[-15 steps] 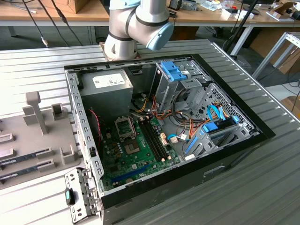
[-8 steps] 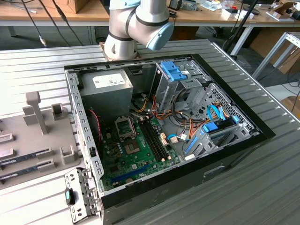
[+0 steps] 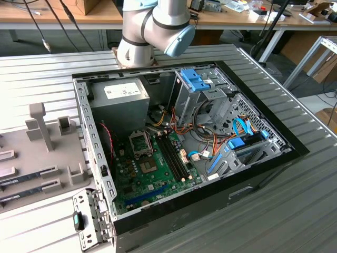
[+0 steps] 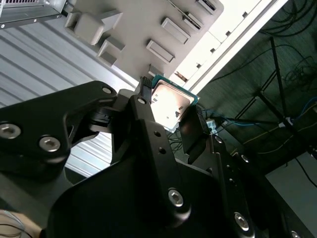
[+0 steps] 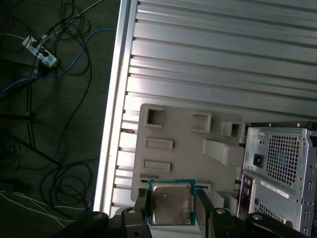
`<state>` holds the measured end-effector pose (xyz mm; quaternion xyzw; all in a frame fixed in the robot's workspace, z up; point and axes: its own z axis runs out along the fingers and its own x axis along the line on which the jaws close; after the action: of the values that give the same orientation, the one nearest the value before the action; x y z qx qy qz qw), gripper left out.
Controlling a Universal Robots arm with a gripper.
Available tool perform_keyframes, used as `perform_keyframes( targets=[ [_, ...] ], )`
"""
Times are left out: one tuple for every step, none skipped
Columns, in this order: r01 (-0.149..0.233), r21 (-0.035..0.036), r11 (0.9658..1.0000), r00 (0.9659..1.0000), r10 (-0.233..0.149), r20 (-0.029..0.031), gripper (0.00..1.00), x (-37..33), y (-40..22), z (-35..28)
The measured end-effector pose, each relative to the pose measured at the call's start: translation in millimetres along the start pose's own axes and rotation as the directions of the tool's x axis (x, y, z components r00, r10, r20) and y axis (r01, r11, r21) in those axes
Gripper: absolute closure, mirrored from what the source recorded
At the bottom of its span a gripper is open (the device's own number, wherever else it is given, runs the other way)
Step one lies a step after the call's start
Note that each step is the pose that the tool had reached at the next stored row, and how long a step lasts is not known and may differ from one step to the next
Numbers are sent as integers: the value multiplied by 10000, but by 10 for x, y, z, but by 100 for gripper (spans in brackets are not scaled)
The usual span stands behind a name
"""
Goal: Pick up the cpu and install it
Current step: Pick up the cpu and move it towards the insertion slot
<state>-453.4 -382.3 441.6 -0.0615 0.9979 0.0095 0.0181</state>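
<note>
**Cpu lifted off its tray, socket unfilled**

In both wrist views the black gripper (image 4: 171, 106) has its jaws pinching the cpu (image 5: 171, 203), a small flat square chip with a silvery metal lid and a thin green rim. One jaw presses on each of two opposite edges, and the lid faces the cameras. The chip hangs in the air, apart from the grey plastic parts tray (image 5: 178, 129) with its shallow rectangular recesses. That tray lies on the ribbed metal tabletop (image 5: 223, 59).

In the exterior view the tray sits at 9 o'clock from the open black computer case (image 3: 95, 158). The light grey robot arm (image 3: 152, 26) rises at the case's 12 o'clock. Inside the case lies the green motherboard (image 3: 152, 176), and towards its 11 o'clock corner is a square metal-framed socket (image 3: 140, 141) that looks empty.

The pick appears done, and the step in hand is the carry towards the case; installing has not begun. Seating the chip would call for keeping it level, squaring its edges with the socket frame, and setting it down gently rather than pressing it in
</note>
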Motion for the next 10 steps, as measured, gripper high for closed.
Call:
perform_keyframes(
  targets=[
    [0,0,10000,10000,0,0,53,0,0,-7],
    [0,0,10000,10000,0,0,53,-1,1,-20],
    [0,0,10000,10000,0,0,53,-1,0,-27],
    [0,0,10000,10000,0,0,53,-1,1,-34],
    [0,0,10000,10000,0,0,53,-2,1,-42],
    [0,0,10000,10000,0,0,53,-2,1,-49],
    [1,0,10000,10000,-1,0,53,-3,1,-66],
    [1,0,10000,10000,-1,0,53,-4,1,-80],
    [0,-1,10000,10000,0,0,53,-5,2,-104],
    [0,0,10000,10000,0,0,53,-5,2,-115]
  ],
)
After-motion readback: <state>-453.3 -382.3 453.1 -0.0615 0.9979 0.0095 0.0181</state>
